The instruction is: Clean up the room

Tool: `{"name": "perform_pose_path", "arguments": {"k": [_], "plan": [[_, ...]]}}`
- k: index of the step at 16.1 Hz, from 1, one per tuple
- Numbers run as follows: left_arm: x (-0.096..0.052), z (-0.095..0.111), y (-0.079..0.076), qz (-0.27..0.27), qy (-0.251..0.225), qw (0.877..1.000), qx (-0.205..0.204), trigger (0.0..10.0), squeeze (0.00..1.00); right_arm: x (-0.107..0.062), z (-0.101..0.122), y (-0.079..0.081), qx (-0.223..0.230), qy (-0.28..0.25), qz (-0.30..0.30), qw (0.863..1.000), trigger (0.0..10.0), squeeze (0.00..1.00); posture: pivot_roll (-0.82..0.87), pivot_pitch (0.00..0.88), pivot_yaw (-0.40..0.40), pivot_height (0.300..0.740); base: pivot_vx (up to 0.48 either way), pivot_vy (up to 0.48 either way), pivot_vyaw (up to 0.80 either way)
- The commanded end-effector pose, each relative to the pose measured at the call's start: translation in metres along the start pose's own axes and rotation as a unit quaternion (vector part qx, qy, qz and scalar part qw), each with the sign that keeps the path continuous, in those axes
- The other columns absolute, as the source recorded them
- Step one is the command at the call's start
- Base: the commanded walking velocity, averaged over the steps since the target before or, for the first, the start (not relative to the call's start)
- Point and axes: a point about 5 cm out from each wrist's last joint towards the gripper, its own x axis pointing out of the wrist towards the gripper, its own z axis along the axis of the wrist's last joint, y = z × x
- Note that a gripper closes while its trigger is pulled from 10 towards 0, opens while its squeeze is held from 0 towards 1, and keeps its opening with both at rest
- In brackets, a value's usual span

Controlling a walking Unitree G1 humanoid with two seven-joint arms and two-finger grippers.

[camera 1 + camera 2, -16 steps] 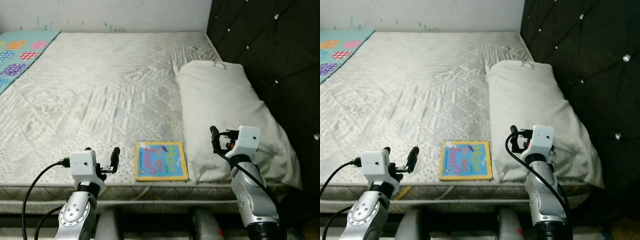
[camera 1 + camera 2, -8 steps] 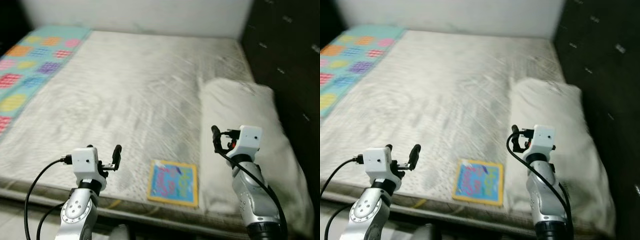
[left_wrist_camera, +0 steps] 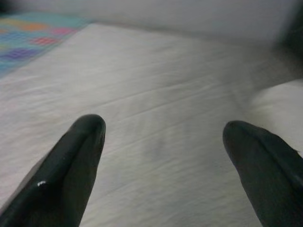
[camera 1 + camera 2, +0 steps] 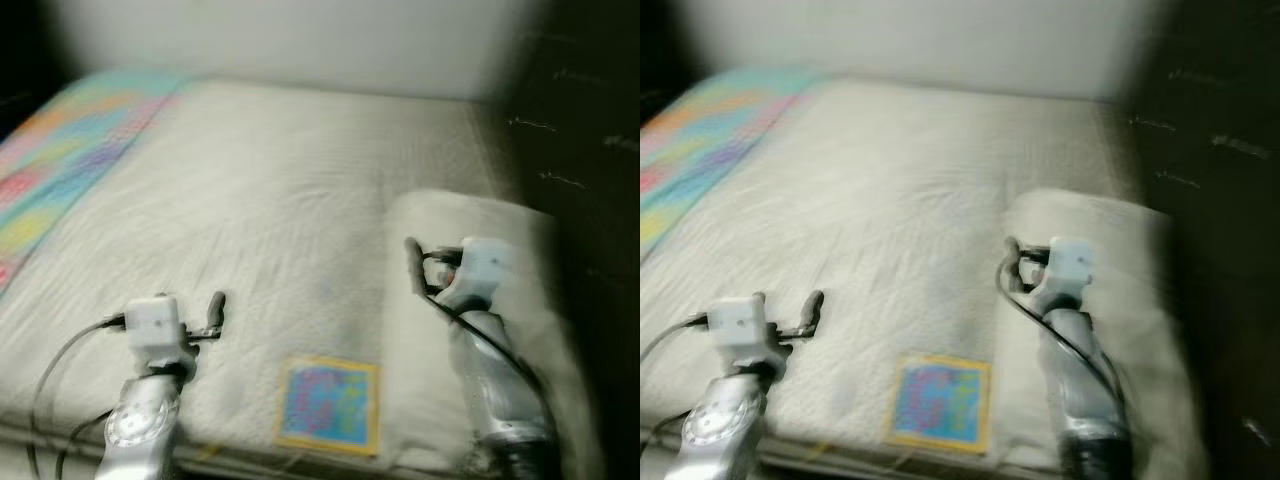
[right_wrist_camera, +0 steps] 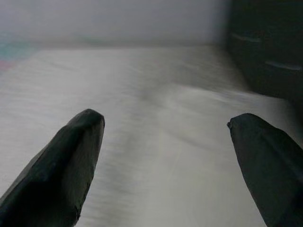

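Book [image 4: 328,404]: flat, square, blue cover with yellow border, print blurred. It lies on the mattress [image 4: 260,230] at the near edge, just beside the pillow [image 4: 470,330]. Mattress is pale grey, quilted, with a stitched pattern. Pillow is white, soft, oblong, lying along the dark tufted headboard [image 4: 590,180] on the right. A bright patchwork blanket [image 4: 60,150], teal with coloured squares, covers the far left side of the bed. Plain light wall [image 4: 300,45] behind.

Left gripper [image 3: 163,137] hovers over the near mattress left of the book, black fingers [image 3: 75,165] spread wide, nothing between them. Right gripper [image 5: 165,137] is up over the pillow, to the right of the book, fingers [image 5: 61,165] also wide apart and empty. Both head views are motion-blurred.
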Motion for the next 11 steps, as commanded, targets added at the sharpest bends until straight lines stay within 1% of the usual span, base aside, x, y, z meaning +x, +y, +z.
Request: {"name": "perform_pose_path", "arguments": {"k": [1,4,7,10,11], "plan": [[-0.0081,-0.0065,0.0134,0.019,0.017,1.0,0.005,10.0,0.0,0.0035,0.0044,0.0108,0.012,-0.006,0.011,1.0,10.0,0.0,-0.1,0.0,0.0,0.74,0.0,0.0,0.0],[-0.0093,-0.0082,0.0136,0.018,0.016,1.0,0.019,10.0,0.0,0.0052,0.0047,0.0081,0.009,-0.005,0.009,1.0,10.0,0.0,-0.1,0.0,-0.002,0.74,0.0,0.0,0.0],[-0.0083,-0.0066,0.0116,0.016,0.013,1.0,0.004,10.0,0.0,0.0031,0.0029,0.0121,0.009,-0.006,0.015,1.0,10.0,0.0,-0.09,0.0,-0.001,0.74,0.0,0.0,0.0],[-0.0084,-0.0075,0.0124,0.016,0.017,1.0,0.001,10.0,0.0,0.0008,0.0018,0.014,0.008,-0.008,0.021,1.0,10.0,0.0,-0.09,0.0,-0.002,0.74,0.0,0.0,0.0],[-0.0084,-0.0076,0.0123,0.015,0.016,1.0,0.001,10.0,0.0,0.0007,0.0021,0.0144,0.008,-0.01,0.023,1.0,10.0,0.0,-0.09,0.0,-0.002,0.74,0.0,0.247,0.0]]}}
